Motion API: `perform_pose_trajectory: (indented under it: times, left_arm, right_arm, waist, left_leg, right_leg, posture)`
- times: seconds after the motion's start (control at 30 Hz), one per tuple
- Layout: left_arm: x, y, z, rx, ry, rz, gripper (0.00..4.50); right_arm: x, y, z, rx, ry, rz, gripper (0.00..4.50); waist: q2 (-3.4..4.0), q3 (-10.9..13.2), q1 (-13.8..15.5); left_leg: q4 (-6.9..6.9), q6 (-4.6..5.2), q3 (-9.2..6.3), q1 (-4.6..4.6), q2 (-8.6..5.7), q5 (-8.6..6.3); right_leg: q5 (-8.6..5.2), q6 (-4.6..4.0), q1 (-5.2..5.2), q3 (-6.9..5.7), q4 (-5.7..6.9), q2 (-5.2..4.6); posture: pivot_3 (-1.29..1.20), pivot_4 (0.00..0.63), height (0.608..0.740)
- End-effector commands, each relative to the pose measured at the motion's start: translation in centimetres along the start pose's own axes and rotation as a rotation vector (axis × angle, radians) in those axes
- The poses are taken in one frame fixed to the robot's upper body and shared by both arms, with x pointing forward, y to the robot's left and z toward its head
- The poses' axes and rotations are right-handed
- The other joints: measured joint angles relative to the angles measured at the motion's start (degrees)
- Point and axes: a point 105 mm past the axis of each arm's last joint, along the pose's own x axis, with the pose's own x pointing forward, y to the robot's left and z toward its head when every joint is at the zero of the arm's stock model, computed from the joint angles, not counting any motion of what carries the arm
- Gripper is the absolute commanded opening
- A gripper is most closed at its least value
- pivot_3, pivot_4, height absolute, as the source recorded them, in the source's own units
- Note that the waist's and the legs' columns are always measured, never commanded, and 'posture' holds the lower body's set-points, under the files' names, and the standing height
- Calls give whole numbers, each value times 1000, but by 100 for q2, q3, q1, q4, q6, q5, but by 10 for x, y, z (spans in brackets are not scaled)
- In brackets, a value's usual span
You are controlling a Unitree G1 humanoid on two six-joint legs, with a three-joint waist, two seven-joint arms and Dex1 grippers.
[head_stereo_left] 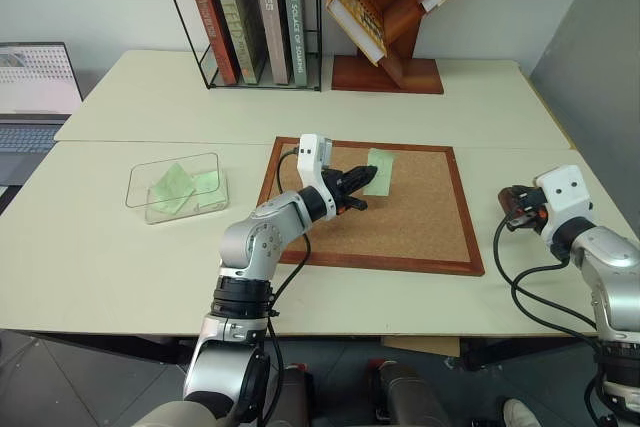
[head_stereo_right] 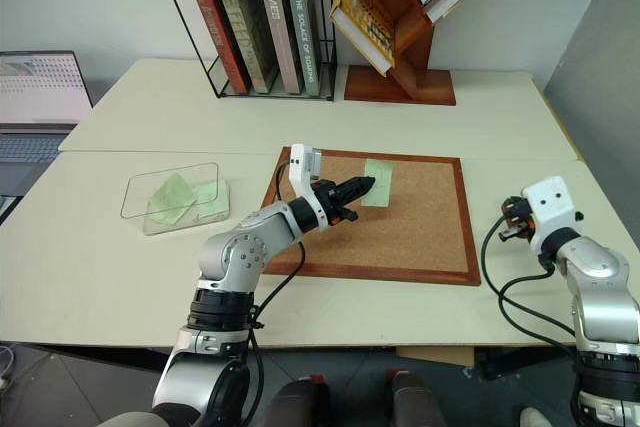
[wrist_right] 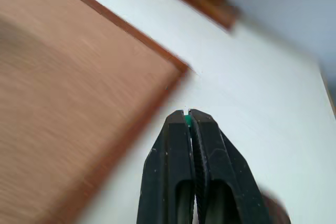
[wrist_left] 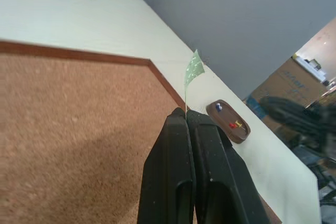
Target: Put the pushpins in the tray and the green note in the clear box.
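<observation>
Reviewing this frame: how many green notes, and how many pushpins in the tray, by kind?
Green notes in the clear box: 2
Green note pinched by the left gripper: 1
Pushpins in the tray: 3 (blue, red, yellow)
Total: 6

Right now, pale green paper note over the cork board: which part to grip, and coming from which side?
Grip the thin edge of the pale green paper note nearest the robot's left, coming in low and level from that side. It is a flat slip with no thickness to grasp from above. The left gripper is shut on that edge, holding the sheet upright off the wood-framed cork board.
</observation>
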Motion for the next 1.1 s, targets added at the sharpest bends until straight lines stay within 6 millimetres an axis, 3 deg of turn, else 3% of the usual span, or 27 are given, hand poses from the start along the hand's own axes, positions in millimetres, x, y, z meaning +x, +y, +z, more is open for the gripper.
perform_pose_trajectory:
  times: [0.03,0.2,0.3,0.43,0.7,1.1]
  left_arm:
    - [-3,-12,13,67,-46,-21,47]
    - [-6,-10,11,82,-43,-7,47]
    - [-7,-11,10,84,-43,-4,0]
    - [-7,-12,9,83,-42,-3,0]
    - [-7,-11,9,89,-35,-7,0]
    - [-2,-12,9,97,-32,-19,0]
  right_arm:
    - [5,-23,-5,89,43,-90,0]
    - [17,-30,-18,147,110,-120,0]
    - [23,-35,-23,176,138,-143,511]
    - [25,-38,-27,195,153,-162,1516]
    - [25,-43,-16,203,116,-193,3026]
    - [17,-56,-15,215,118,-238,3026]
  waist:
    - [1,-1,-7]
    - [2,-1,-9]
    - [2,-1,-8]
    - [2,-1,-5]
    - [2,-1,-10]
    - [2,-1,-11]
  left_leg:
    - [0,0,1,2,0,0]
    - [0,0,2,5,3,0]
    - [-1,0,3,2,3,0]
    - [0,1,2,-2,2,0]
    - [0,1,2,-2,3,0]
    - [0,1,3,-2,2,0]
  right_leg:
    - [0,0,0,0,1,1]
    - [1,1,1,0,1,11]
    - [1,1,0,0,-2,10]
    - [1,2,0,1,-4,10]
    - [2,3,0,1,-3,11]
    - [2,4,0,1,-4,11]
  posture:
    - [0,150,740]
    - [0,150,740]
    - [0,150,740]
    - [0,150,740]
    - [0,150,740]
    - [0,150,740]
